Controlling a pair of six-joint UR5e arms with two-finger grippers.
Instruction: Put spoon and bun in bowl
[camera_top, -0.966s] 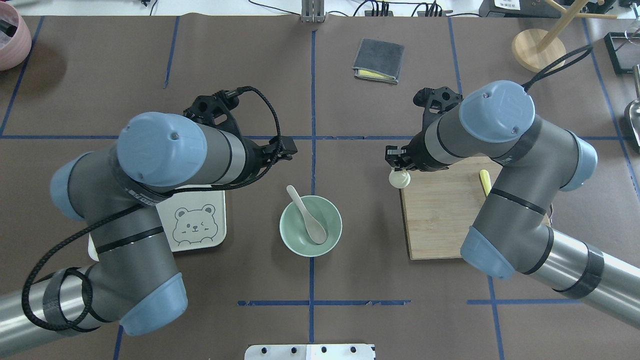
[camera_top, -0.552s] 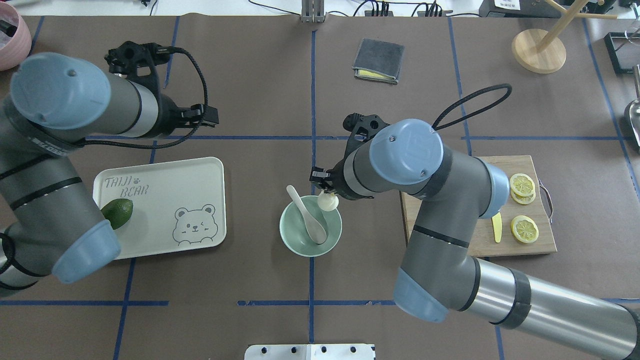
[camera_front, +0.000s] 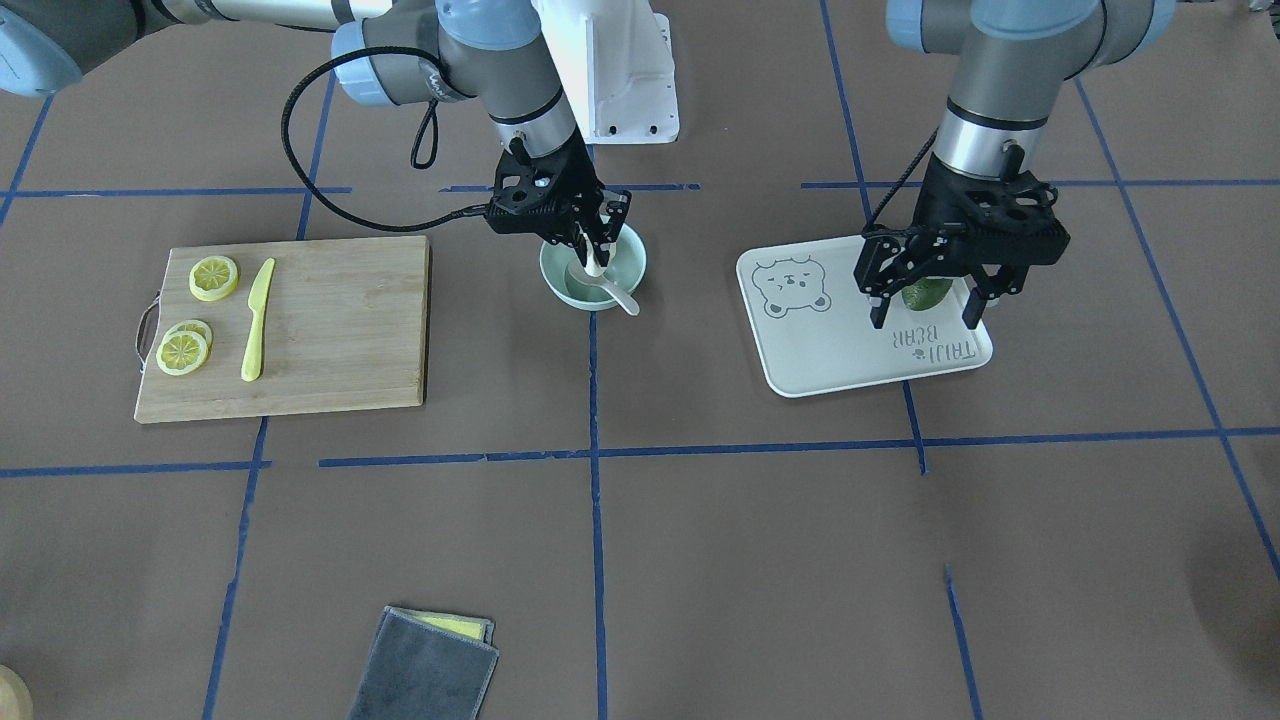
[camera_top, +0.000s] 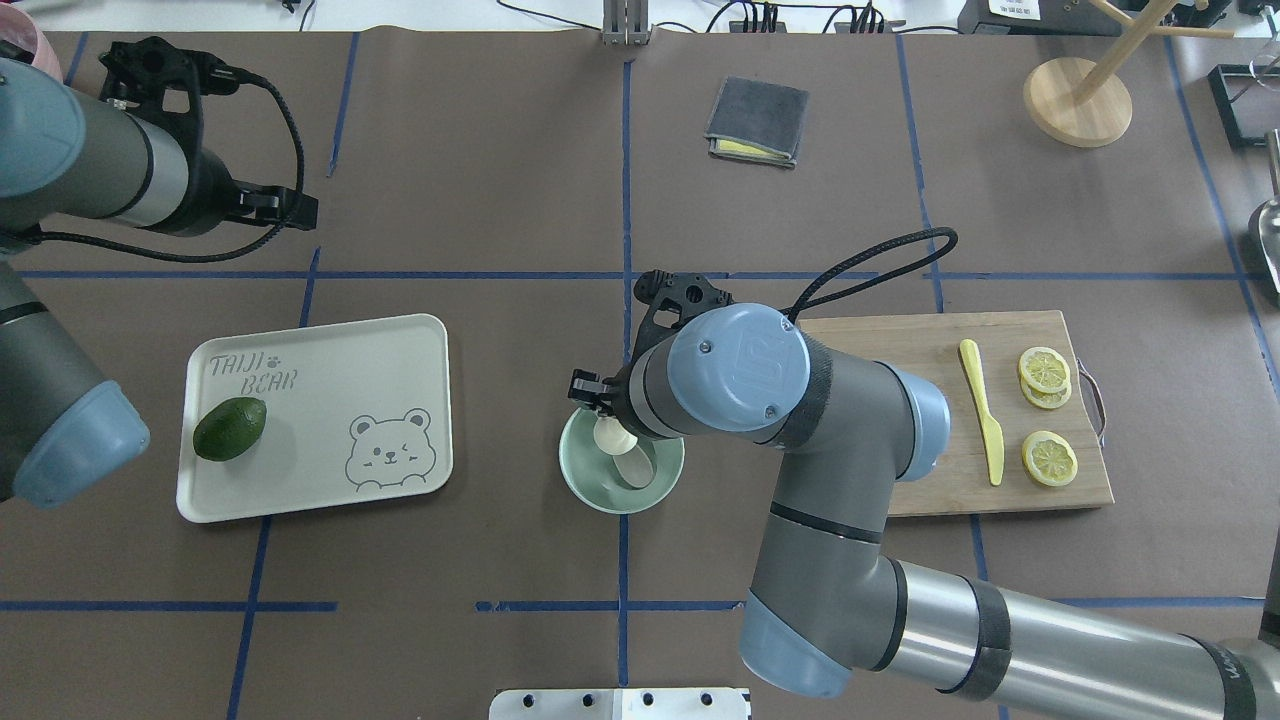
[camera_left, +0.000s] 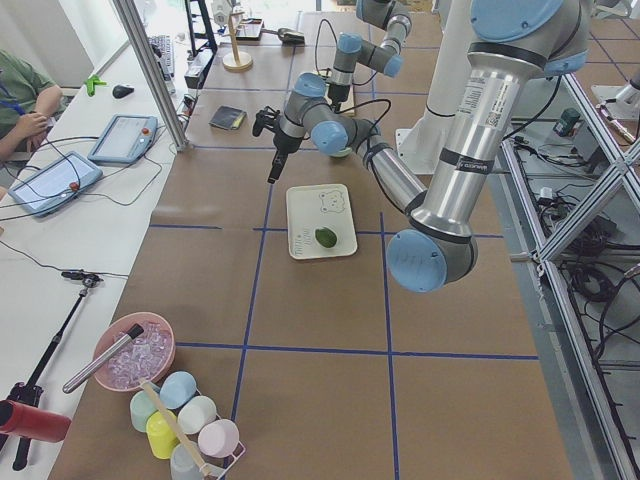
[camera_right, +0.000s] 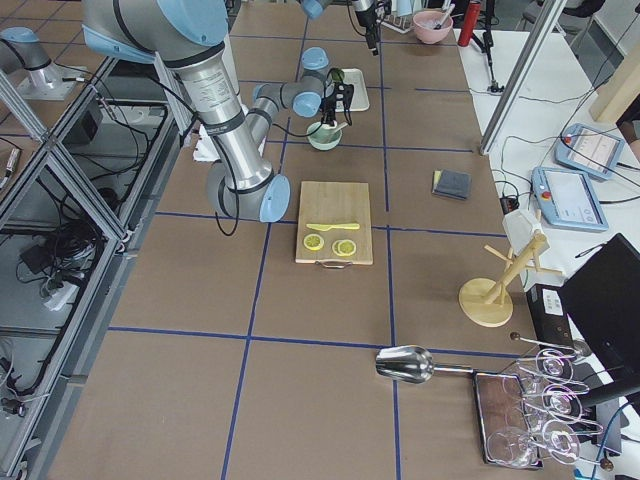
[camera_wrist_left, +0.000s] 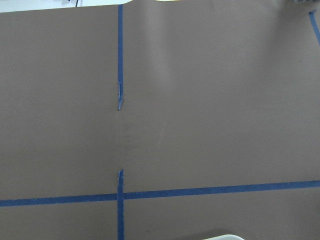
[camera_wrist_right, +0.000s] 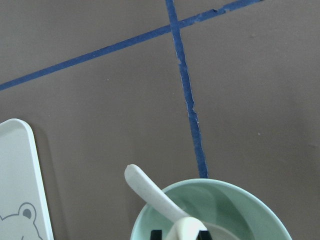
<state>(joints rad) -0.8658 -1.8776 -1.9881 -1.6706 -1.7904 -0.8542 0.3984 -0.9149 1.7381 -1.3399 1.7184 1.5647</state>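
From across the table we saw the right gripper (camera_front: 592, 256) held just above the bowl (camera_front: 556, 277), its fingers pinched narrow on the bun (camera_front: 594, 265), a small white lump. The pale spoon (camera_front: 621, 299) leaned over the rim toward the operators' edge. The left gripper (camera_front: 923, 318) hung spread wide above bare table beside the tray (camera_front: 850, 360), holding nothing. From overhead, the mint-green bowl (camera_top: 590, 492) sat midway between the table's left and right edges, with the bun (camera_top: 607, 436) over it beside the spoon (camera_top: 636, 466). Bare table lay all round it, the tray (camera_top: 330, 370) toward the left edge and the cutting board (camera_top: 1040, 500) toward the right, both well apart. At the right wrist, the spoon (camera_wrist_right: 150, 192) crossed the rim beside the bun (camera_wrist_right: 186, 229).
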